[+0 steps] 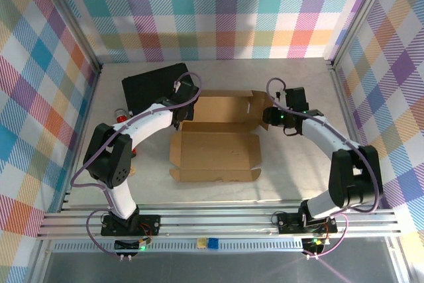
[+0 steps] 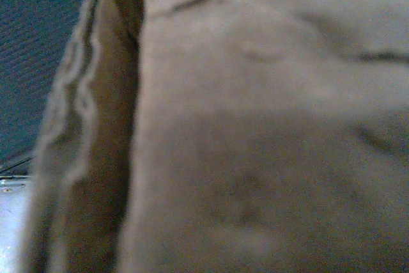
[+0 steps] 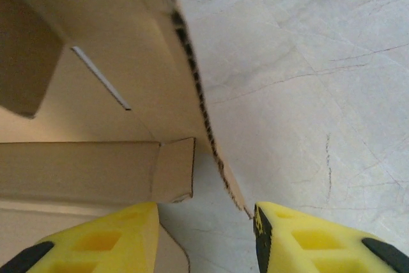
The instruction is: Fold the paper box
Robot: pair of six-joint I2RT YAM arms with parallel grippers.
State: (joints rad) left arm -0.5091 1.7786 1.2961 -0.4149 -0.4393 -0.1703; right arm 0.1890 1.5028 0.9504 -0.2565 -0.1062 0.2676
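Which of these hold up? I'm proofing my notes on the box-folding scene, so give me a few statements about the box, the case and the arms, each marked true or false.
1. The paper box lies open on the table, with its inside showing. True.
2. The black case sits in front of the box, next to the arm bases. False: it lies behind the box, at the back left.
3. The right fingers stand apart, with a cardboard edge running into the gap between them. True.
4. The left arm reaches across to the box's right side. False: it reaches to the box's back left corner.
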